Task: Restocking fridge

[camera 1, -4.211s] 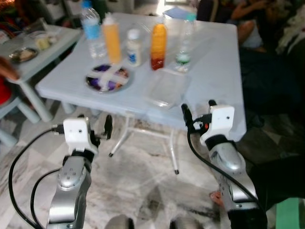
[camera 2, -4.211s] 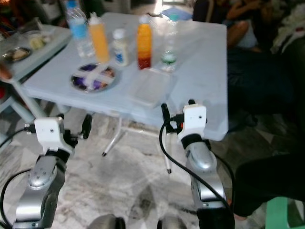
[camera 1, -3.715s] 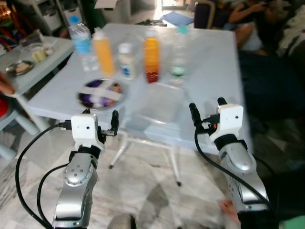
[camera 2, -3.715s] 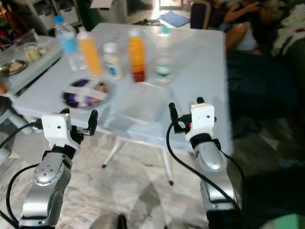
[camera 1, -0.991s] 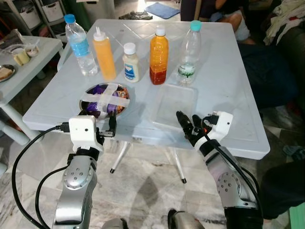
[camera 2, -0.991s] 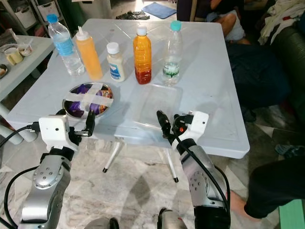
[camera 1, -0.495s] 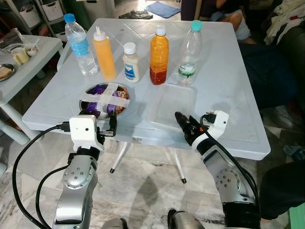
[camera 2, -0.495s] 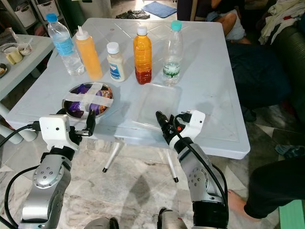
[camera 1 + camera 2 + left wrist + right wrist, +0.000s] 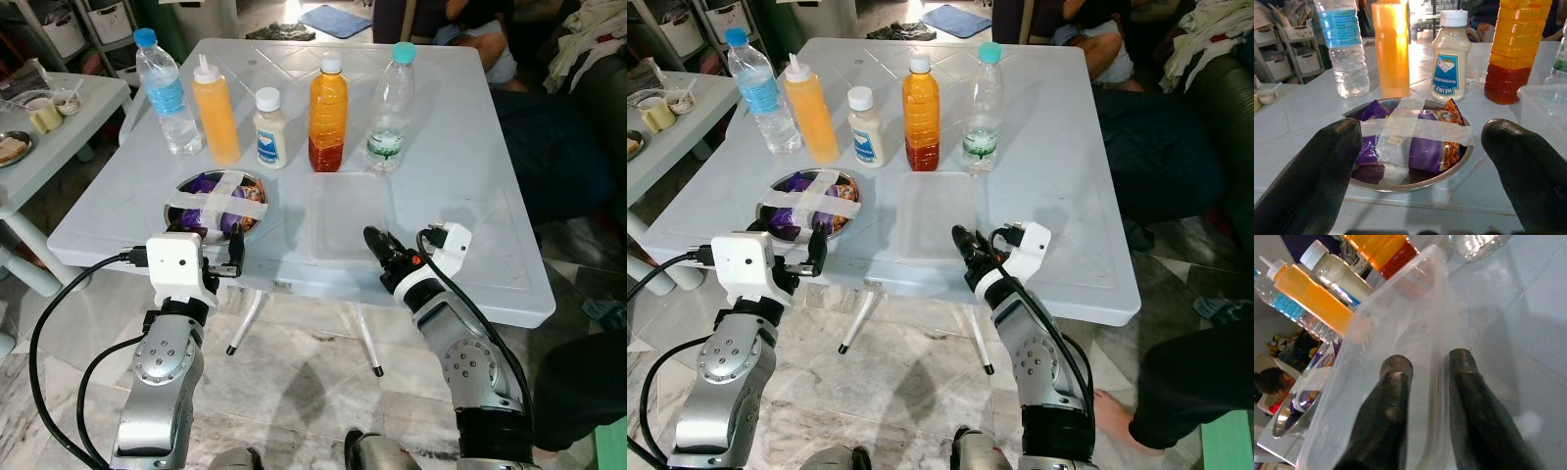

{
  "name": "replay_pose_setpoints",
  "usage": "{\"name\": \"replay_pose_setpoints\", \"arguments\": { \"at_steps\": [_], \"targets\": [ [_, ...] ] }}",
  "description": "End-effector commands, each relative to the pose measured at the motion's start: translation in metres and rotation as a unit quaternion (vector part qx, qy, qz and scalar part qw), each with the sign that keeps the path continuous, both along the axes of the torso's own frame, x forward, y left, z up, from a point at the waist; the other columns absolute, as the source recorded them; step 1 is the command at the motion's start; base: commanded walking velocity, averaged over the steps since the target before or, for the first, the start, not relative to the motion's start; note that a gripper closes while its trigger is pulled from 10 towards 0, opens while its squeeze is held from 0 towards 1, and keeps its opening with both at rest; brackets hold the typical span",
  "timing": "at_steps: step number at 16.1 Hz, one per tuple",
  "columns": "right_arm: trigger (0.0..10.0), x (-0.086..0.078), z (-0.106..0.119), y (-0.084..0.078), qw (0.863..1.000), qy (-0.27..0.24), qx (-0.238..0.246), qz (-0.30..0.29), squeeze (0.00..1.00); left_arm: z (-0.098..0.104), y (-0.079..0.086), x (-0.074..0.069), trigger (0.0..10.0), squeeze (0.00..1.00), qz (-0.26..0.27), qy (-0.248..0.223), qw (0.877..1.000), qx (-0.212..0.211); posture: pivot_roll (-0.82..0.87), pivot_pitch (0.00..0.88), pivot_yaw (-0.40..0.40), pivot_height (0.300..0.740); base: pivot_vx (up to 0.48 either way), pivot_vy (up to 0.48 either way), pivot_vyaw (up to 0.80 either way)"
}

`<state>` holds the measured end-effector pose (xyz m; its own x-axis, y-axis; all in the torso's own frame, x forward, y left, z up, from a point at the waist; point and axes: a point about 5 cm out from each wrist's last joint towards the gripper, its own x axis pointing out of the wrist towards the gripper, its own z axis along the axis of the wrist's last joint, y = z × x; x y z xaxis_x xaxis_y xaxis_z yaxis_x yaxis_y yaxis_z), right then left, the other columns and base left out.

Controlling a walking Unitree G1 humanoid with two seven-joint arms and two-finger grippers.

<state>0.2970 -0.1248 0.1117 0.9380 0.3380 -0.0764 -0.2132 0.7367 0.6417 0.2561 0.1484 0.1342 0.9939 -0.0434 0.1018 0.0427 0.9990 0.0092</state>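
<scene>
Up close, right gripper (image 9: 1422, 369) astride clear container (image 9: 1400, 333) wall.

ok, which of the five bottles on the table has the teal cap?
The clear, nearly empty plastic bottle at the right end of the row, beside the orange juice bottle. The others are capped blue or white, and all hold more.

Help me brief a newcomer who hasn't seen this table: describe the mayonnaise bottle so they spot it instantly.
On the pale square plastic table, five bottles stand in a row across the middle. The small cream squeeze bottle of mayonnaise is the middle one, behind the taped metal bowl of snack packets. It is the shortest, with a white cap and blue label.
</scene>
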Motion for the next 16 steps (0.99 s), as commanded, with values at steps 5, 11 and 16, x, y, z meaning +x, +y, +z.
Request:
{"name": "replay_pose_setpoints", "arguments": {
  "at_steps": [5,11,16],
  "targets": [
    [10.0,0.003,0.008,-0.002,0.999,-0.006,-0.038,-0.011,0.0,-0.003,0.002,0.001,10.0,0.0,0.0,0.007,1.0,0.003,-0.05,0.111,0.059,0.74,0.0,0.0,0.0],
    [10.0,0.003,0.025,-0.007,0.992,-0.069,-0.096,-0.05,0.0,-0.006,0.004,0.003,10.0,0.0,0.011,0.018,1.0,-0.006,-0.06,0.107,0.058,0.74,0.0,0.0,0.0],
    [8.5,0.002,0.02,-0.008,0.981,-0.078,-0.173,-0.044,0.0,-0.004,0.003,0.007,10.0,0.0,0.01,0.015,1.0,-0.009,-0.07,0.102,0.063,0.74,0.0,0.0,0.0]
  ]
}}
